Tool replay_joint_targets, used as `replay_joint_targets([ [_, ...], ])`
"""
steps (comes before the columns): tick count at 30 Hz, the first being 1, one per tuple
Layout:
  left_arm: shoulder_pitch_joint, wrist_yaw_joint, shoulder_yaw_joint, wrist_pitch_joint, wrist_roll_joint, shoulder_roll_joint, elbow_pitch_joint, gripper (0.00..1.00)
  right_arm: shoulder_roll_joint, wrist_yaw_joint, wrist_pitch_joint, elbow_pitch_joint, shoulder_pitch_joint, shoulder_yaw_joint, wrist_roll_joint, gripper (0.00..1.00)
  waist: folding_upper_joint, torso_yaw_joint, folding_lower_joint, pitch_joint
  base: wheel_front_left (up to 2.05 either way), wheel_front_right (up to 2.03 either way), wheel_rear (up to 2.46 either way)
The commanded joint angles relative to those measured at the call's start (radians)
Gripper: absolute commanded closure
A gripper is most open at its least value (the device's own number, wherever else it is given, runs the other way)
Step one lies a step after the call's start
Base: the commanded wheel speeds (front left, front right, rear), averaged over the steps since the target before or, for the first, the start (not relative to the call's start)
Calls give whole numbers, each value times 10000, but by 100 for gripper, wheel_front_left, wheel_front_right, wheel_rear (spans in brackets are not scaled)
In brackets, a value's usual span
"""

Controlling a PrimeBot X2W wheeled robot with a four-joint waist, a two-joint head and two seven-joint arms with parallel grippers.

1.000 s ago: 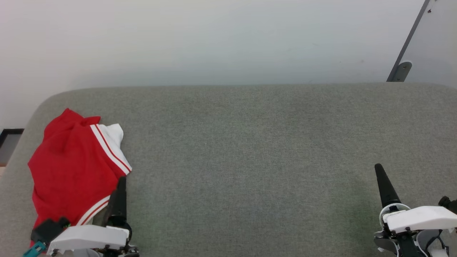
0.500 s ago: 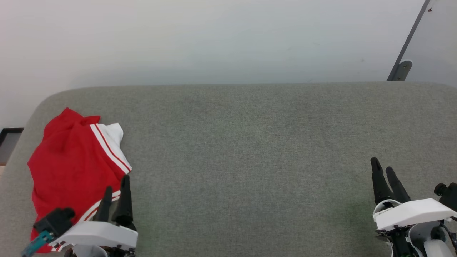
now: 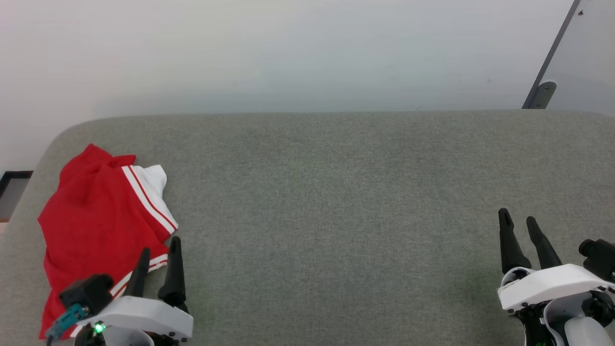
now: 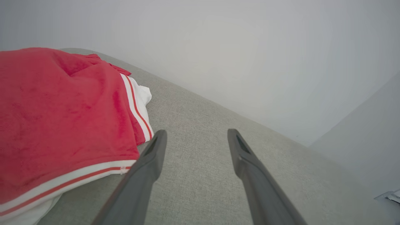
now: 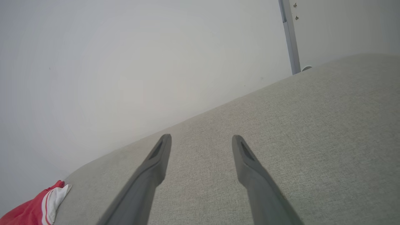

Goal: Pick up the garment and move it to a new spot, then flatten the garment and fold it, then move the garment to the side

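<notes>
While the garment (image 3: 103, 226) lies bunched near the left end of the grey upholstered surface (image 3: 336, 202), nothing in the task looks finished yet. It is a red heap with a white panel poking out at its far side and striped trim running along two edges, and it is neither spread flat nor folded. The wide stretch of grey fabric to its right is where it could be carried and laid out.

In the head view, the left gripper (image 3: 157, 257) sits at the near right corner of the garment, its two dark fingers spread apart and holding nothing. One finger overlaps the striped hem, the other stands over bare grey fabric just beside it. The left wrist view shows the same thing: the hem corner lies next to the left finger, with no cloth between the two. That finger does not touch the cloth.

The right gripper (image 3: 518, 229) hovers well away, near the right end of the surface, fingers likewise spread and empty.

Judging from this, the work stands at its very first step, the pick-up. Still ahead are closing on the hem, lifting, moving the garment across, smoothing, folding, and setting it aside.
</notes>
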Motion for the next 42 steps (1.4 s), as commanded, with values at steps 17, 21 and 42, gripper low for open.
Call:
replay_joint_targets([
  [17, -143, 240, -331, -512, 1847, 266, -27, 0, -17, 70, -520, -129, -202, -222, -1975, 0, -1, -23, 0, 2, 0, 0, 0],
  [21, -102, 244, -372, -611, 2208, 276, 9, 0, -9, 73, -614, -145, -152, -234, -2326, 0, -1, -33, 0, -9, 0, 0, 0],
  [42, -107, -129, -90, -1072, 3671, 115, 251, 0, 4, 78, -1076, -372, 58, -454, -3761, 0, -1, -14, 0, 21, 0, 0, 0],
])
